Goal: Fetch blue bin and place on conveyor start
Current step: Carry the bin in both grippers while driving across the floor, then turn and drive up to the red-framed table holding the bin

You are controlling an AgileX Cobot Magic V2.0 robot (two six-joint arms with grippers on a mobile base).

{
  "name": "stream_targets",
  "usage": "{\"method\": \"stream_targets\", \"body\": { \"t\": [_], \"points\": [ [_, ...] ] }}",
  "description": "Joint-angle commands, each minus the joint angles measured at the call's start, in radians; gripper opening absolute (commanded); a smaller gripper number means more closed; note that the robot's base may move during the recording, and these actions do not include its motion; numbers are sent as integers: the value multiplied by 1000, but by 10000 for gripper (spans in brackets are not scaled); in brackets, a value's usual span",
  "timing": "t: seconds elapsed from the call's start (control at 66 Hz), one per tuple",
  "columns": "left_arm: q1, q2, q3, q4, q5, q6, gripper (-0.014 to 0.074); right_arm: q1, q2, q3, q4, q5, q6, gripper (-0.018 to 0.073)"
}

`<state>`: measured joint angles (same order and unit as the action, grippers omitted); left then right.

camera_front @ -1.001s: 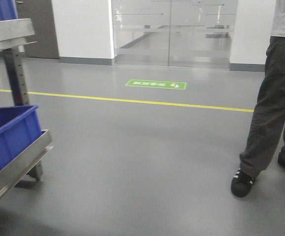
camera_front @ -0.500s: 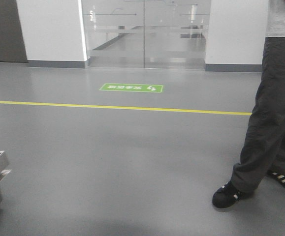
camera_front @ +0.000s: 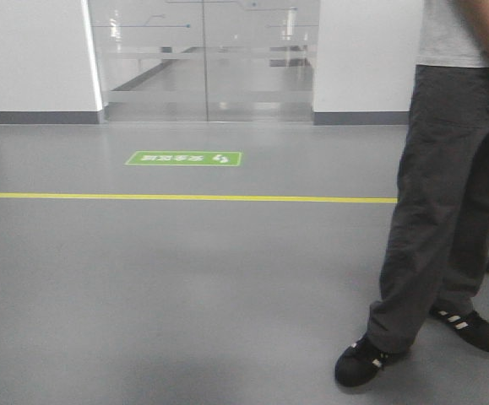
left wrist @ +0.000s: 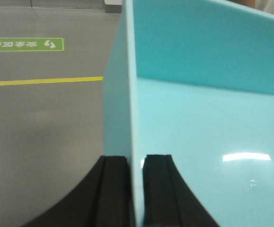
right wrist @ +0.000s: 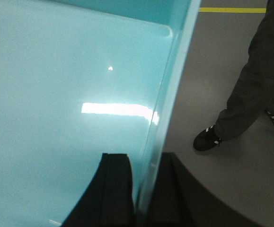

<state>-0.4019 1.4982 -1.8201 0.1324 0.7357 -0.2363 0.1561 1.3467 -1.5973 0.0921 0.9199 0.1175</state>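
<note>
The blue bin (left wrist: 207,118) is a pale cyan plastic tub held up above the grey floor between both arms. My left gripper (left wrist: 136,158) is shut on its left wall, one black finger outside and one inside. On the opposite side, the bin (right wrist: 70,94) shows its glossy inside, and my right gripper (right wrist: 144,158) is shut on the right wall in the same way. The bin looks empty. The conveyor start is out of view. Neither gripper nor the bin shows in the front view.
A person in dark trousers and black shoes (camera_front: 447,211) stands close at the right, also in the right wrist view (right wrist: 255,80). A yellow floor line (camera_front: 185,197) and a green floor sign (camera_front: 184,158) lie ahead, with glass doors (camera_front: 206,59) behind.
The front view has swung to the right: the steel rack with the dark blue crate has slid out of the left edge, and the person now stands nearer the middle.
</note>
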Motion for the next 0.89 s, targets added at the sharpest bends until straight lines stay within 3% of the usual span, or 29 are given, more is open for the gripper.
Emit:
{"method": "stream_targets", "body": {
  "t": [0.0,0.879],
  "points": [
    [-3,-16,-12,-15,-78,-6,-111,-2,-10,-8,-19,-15,-26,-153],
    [-3,-16,-12,-13,-78,-6,-111,-2,-8,-8,-19,-15,-26,-153]
  ]
}}
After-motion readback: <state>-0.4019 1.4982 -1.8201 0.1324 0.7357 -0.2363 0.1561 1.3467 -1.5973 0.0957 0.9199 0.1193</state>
